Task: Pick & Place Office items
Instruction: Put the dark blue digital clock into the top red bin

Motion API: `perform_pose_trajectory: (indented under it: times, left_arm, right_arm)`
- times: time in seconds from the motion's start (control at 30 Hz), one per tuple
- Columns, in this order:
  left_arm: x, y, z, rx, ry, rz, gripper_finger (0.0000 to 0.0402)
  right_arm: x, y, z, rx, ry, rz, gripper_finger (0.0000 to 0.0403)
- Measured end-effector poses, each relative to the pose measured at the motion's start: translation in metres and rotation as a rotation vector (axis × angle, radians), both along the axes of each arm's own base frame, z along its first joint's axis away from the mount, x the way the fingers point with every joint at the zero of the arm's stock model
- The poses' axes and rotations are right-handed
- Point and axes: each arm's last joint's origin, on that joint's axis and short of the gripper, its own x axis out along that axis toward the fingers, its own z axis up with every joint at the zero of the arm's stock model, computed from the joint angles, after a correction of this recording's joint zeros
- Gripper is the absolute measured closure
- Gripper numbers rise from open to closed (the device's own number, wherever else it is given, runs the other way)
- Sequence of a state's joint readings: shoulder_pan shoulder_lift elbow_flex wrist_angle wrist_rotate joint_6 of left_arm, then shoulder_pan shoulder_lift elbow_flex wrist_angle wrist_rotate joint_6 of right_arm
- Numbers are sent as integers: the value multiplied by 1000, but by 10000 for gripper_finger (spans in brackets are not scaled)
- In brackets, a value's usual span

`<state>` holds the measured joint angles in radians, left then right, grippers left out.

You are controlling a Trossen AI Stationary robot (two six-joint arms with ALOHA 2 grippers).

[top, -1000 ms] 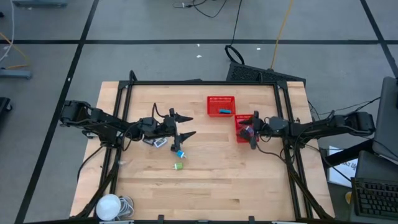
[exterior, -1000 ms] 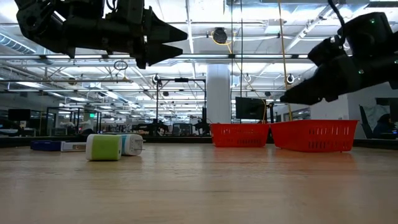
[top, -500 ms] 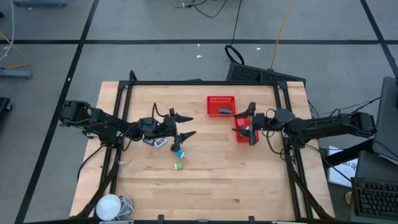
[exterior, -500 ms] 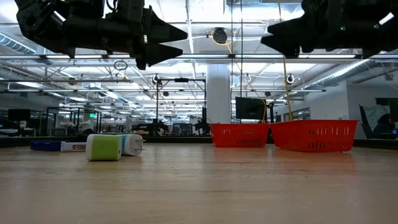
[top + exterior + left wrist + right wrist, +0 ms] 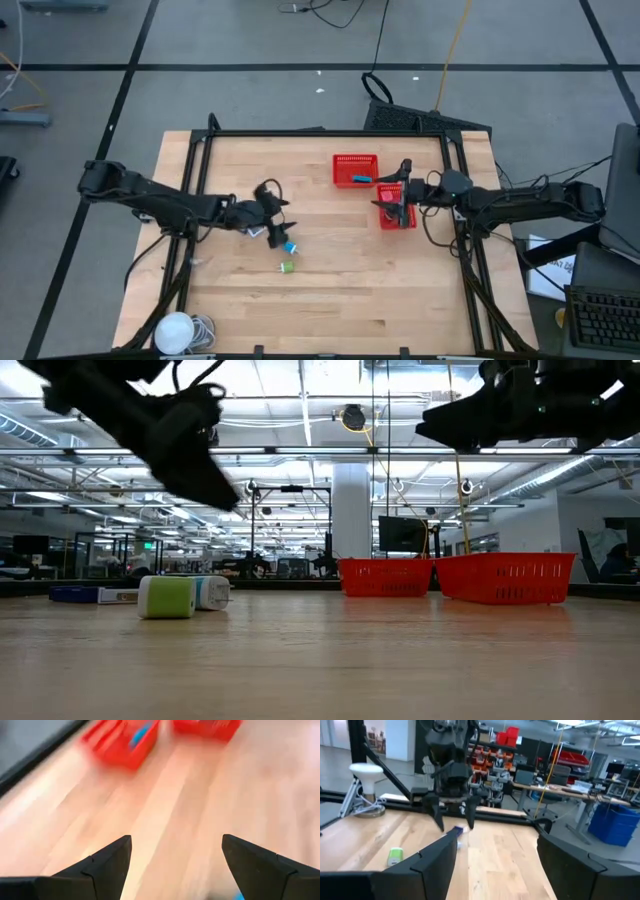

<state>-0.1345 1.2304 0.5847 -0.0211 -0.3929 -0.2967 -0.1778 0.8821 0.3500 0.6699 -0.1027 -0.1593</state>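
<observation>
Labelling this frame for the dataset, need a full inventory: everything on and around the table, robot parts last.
table: 1, light wood in a black frame, centre of the high view.
red baskets: 2, red mesh; one at the table's far middle holding a blue piece, one just right of it under the right gripper.
blue-and-white item: 1, left of centre, at the left gripper.
green item: 1, just nearer than the blue one.
flat items: blue and white, left in the low view, count unclear.
white lamp: 1, near left corner.
left gripper: open, lowered toward the blue-and-white item.
right gripper: open, raised over the right basket.
</observation>
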Motion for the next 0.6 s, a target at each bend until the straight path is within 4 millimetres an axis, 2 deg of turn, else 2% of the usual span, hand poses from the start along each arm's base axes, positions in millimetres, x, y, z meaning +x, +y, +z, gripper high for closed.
perform_pose_trajectory:
  times: [0.13,0.27,0.43,0.6]
  left_arm:
    - [-25,1,1,-81,270,141,87]
    - [-49,4,3,-150,464,327,87]
    - [-72,6,0,-240,621,545,87]
    - [-82,5,-3,-297,752,626,87]
  right_arm:
    - [0,-4,-2,0,14,-18,140]
    - [0,-7,-5,6,41,-36,140]
    - [1,-10,-6,5,53,-48,140]
    - [2,-10,-10,15,83,-45,140]
